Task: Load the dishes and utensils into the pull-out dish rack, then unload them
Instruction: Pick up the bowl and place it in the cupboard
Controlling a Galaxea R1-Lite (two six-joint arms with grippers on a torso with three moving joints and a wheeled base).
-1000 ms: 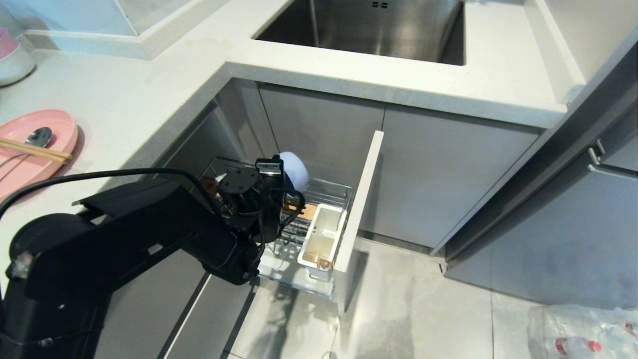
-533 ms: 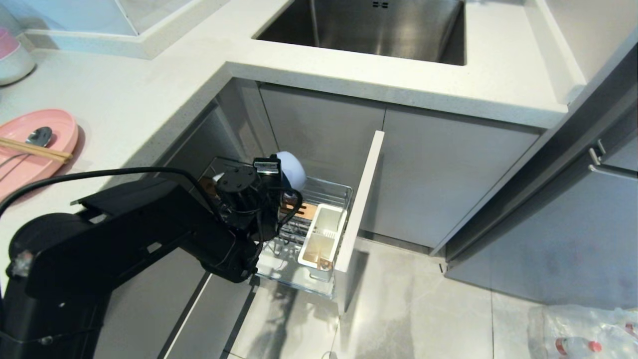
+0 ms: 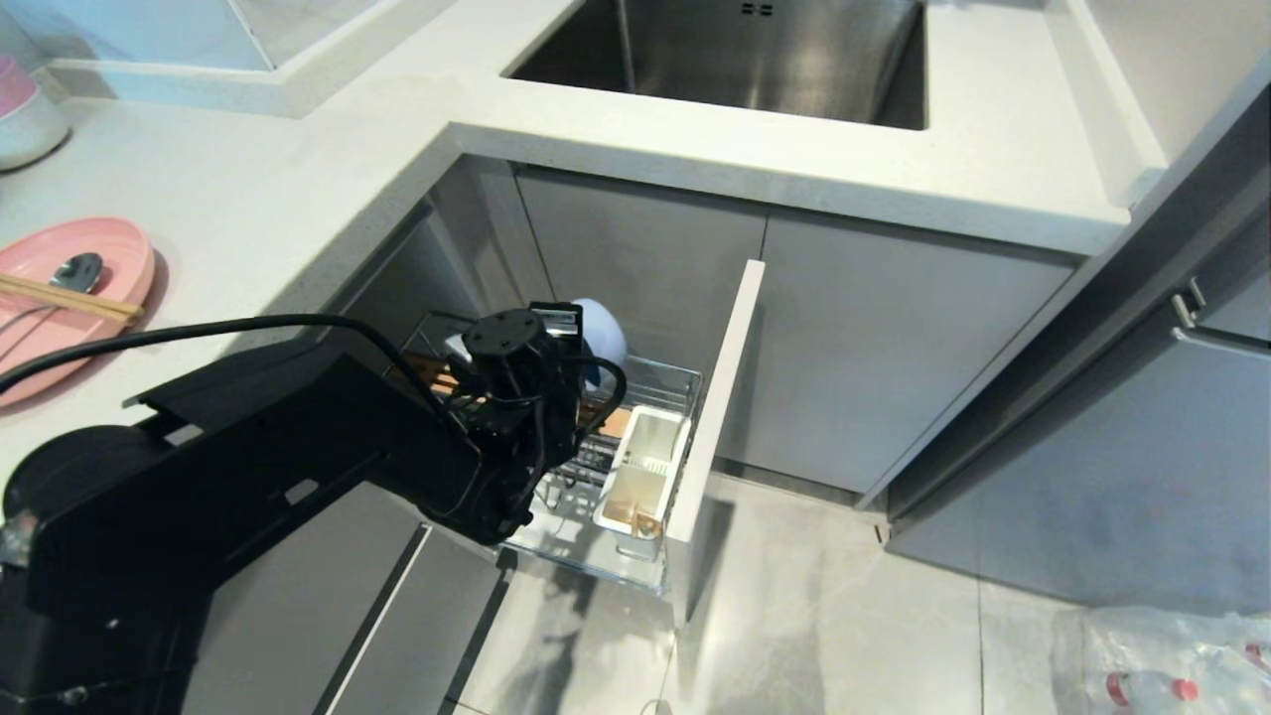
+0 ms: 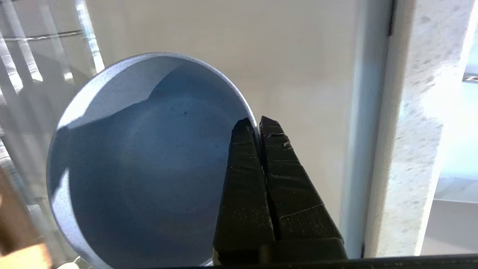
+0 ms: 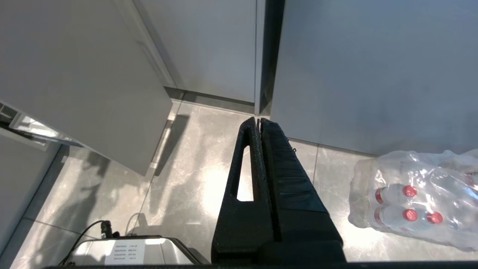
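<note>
My left gripper point(image 4: 257, 121) is shut on the rim of the pale blue bowl point(image 4: 149, 168), one finger inside and one outside. The bowl point(image 3: 606, 336) hangs tilted on its side over the back part of the pull-out dish rack point(image 3: 663, 377), above the wooden strip. The rack stands pulled out under the counter, with its white caddy point(image 3: 643, 467) empty behind the grey front panel point(image 3: 720, 397). The pink plate point(image 3: 60, 328) lies on the counter at far left, with the spoon point(image 3: 77, 271) and chopsticks point(image 3: 70, 298) on it. My right gripper point(image 5: 258, 120) hangs shut over the floor, holding nothing.
The steel sink point(image 3: 735, 50) is set in the white counter point(image 3: 298, 179) behind the rack. Stacked pink-over-white bowls point(image 3: 20, 109) sit at the far left edge. A wrapped pack of water bottles point(image 3: 1162, 655) lies on the floor at right. Grey cabinet doors flank the rack.
My left arm has shifted right and slightly up with the bowl still gripped, and the wrist has turned. The rack, plate and utensils have not moved.
</note>
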